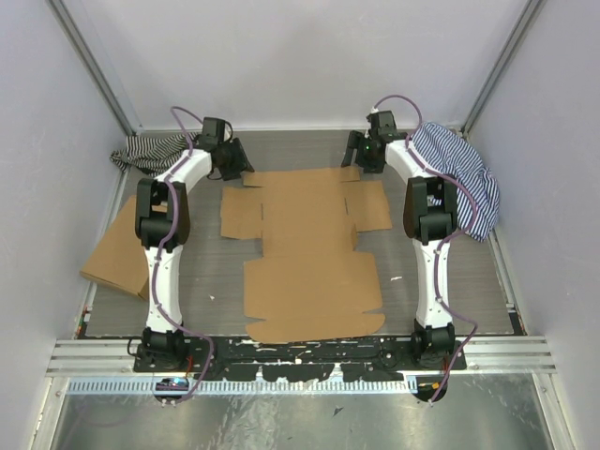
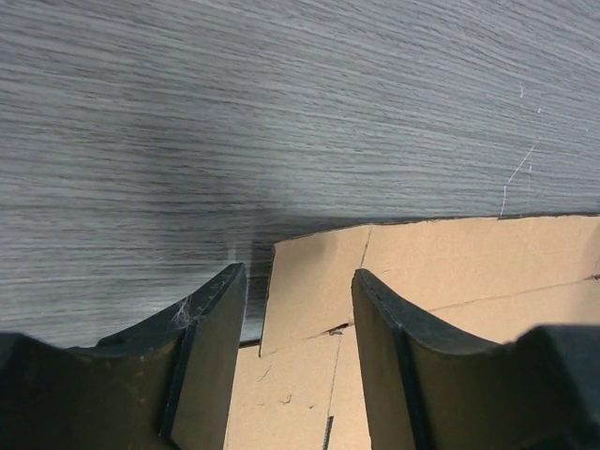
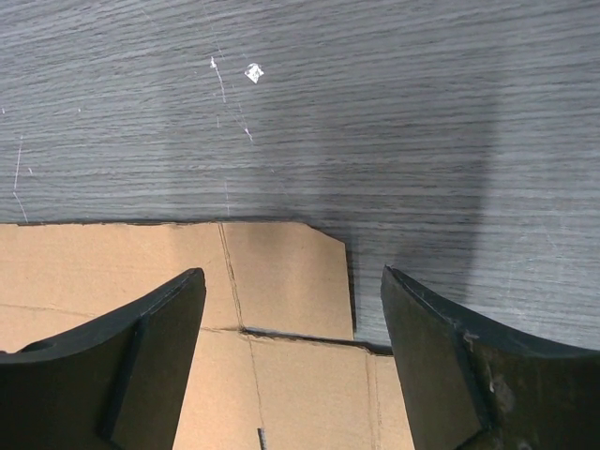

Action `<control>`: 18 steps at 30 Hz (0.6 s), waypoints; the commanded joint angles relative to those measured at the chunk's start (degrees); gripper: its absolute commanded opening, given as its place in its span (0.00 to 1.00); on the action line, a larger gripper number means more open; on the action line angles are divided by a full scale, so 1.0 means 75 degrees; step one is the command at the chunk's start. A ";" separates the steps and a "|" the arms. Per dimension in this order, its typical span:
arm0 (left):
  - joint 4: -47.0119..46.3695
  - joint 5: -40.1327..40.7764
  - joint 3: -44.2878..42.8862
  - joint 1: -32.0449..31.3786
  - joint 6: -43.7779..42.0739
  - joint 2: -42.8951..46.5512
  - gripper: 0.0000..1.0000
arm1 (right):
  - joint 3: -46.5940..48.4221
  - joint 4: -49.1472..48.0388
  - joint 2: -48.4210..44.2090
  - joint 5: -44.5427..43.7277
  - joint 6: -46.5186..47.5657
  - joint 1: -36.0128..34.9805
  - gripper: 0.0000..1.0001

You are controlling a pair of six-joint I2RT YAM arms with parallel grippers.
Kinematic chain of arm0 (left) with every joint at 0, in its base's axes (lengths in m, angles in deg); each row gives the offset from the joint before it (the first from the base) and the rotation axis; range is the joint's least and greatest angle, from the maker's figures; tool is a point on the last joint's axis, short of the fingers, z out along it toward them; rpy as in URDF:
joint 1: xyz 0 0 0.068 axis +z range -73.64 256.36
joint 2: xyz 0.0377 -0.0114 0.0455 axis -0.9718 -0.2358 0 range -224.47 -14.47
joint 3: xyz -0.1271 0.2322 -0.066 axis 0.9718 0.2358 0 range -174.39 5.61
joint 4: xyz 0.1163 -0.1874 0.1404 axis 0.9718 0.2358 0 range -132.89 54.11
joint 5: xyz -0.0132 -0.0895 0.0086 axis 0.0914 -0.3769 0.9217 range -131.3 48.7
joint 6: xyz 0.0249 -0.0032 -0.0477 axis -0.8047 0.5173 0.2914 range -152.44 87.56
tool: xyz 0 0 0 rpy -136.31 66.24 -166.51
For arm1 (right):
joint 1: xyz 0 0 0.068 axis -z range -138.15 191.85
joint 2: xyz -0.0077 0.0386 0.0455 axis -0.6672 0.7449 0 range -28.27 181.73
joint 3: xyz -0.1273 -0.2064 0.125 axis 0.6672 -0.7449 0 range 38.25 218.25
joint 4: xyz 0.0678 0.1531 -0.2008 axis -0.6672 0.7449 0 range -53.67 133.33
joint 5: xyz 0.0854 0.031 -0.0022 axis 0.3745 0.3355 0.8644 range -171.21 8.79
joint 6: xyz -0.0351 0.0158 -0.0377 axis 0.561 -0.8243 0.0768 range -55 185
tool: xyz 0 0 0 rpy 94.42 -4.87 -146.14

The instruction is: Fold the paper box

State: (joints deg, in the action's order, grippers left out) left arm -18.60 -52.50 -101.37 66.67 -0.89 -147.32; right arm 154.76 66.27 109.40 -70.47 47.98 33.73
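Observation:
The paper box [image 1: 309, 253] lies flat and unfolded in the middle of the grey table, a brown die-cut sheet with side flaps. My left gripper [image 1: 234, 161] hovers open over its far left corner; in the left wrist view that corner tab [image 2: 314, 281] shows between the two dark fingers [image 2: 202, 361]. My right gripper [image 1: 361, 155] hovers open over the far right corner; in the right wrist view that corner tab [image 3: 281, 281] lies between the fingers [image 3: 155, 352]. Both grippers are empty.
A second flat brown cardboard box [image 1: 117, 251] lies at the left table edge under the left arm. A striped cloth [image 1: 150, 150] sits at the far left, another striped cloth [image 1: 464, 178] drapes by the right arm. White walls enclose the table.

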 commanded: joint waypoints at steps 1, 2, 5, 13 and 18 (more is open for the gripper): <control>-0.0065 -0.0330 -0.0260 -0.0043 -0.0046 -0.0171 0.54 | 0.0038 -0.0316 -0.0250 0.0154 0.0073 0.0031 0.80; -0.0111 -0.0363 -0.0212 -0.0064 -0.0038 -0.0159 0.53 | 0.0020 -0.0321 -0.0260 0.0156 0.0074 0.0034 0.80; -0.0280 -0.0443 -0.0052 -0.0110 -0.0035 -0.0086 0.49 | -0.0027 -0.0314 -0.0294 0.0151 0.0077 0.0028 0.80; -0.0371 -0.0542 -0.0013 -0.0223 0.0053 -0.0008 0.40 | -0.0174 -0.0346 -0.0409 0.0191 0.0066 0.0029 0.79; -0.0449 -0.0567 -0.0020 -0.0332 0.0094 0.0071 0.33 | -0.0211 -0.0370 -0.0400 0.0354 0.0033 0.0028 0.79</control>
State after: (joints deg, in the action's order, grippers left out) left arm -20.37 -54.93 -101.39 65.27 -0.71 -147.39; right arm 153.71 64.98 109.38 -69.66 48.02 33.84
